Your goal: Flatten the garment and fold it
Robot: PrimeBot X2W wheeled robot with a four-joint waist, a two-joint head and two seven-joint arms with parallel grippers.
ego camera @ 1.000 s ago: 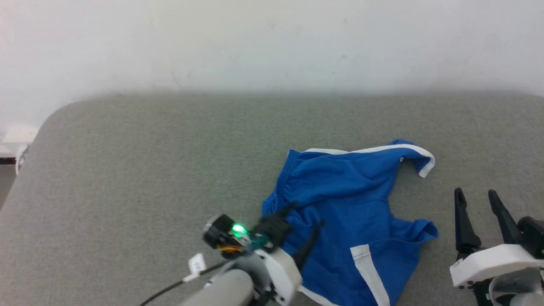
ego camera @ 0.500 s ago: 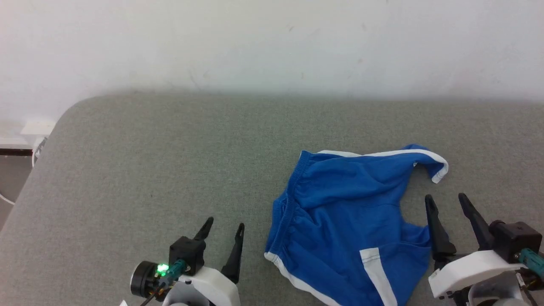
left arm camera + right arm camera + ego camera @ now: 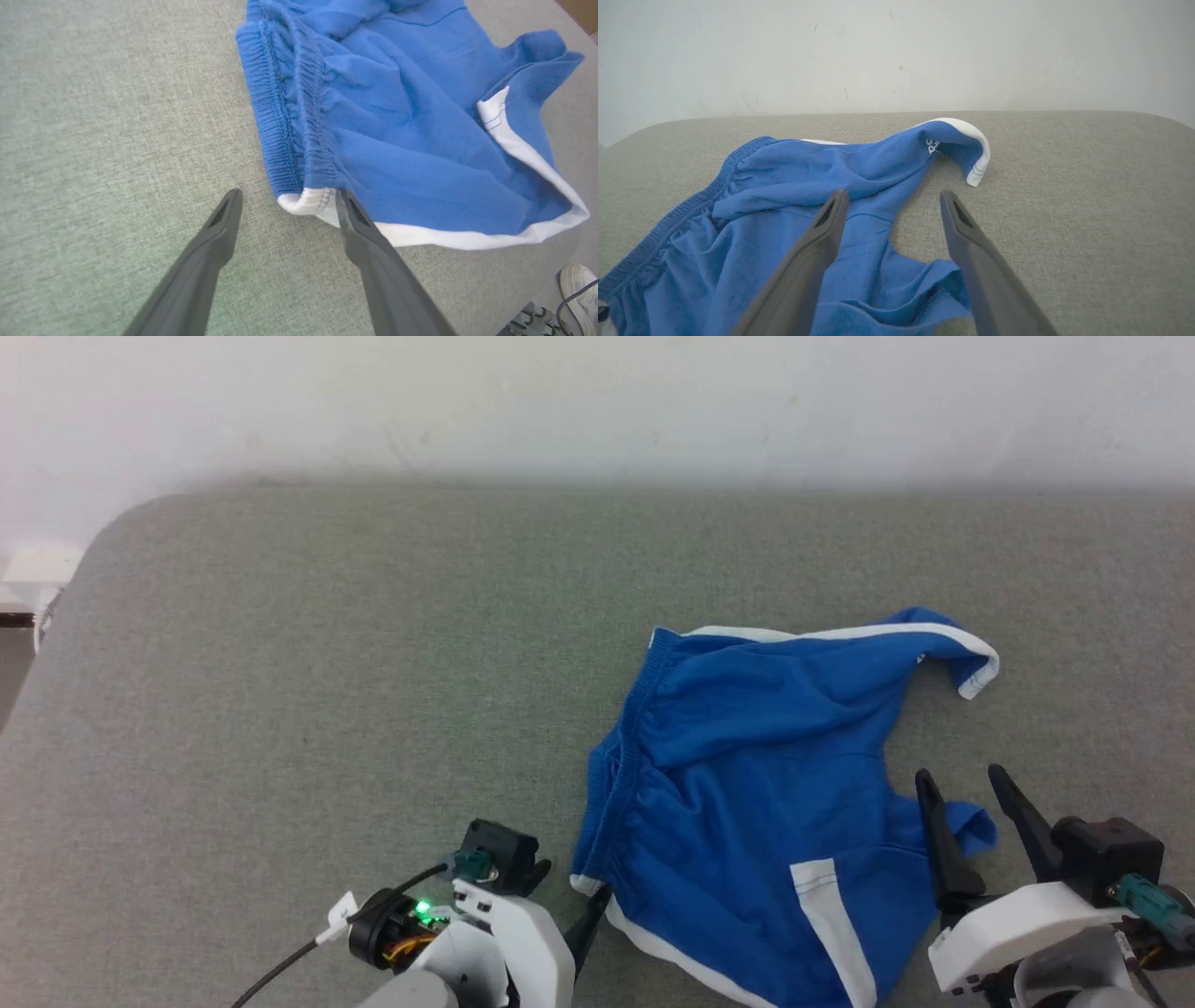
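While the blue garment [image 3: 747, 775] lies rumpled on the grey counter [image 3: 280, 663], both grippers stand open: the left gripper [image 3: 288, 193] at the waistband's white-trimmed corner, the right gripper [image 3: 893, 193] above the crotch notch. Flattening appears in hand; next comes pinching that corner. The left wrist view adds a white shoe [image 3: 577, 289], the right wrist view a small logo [image 3: 931, 145].
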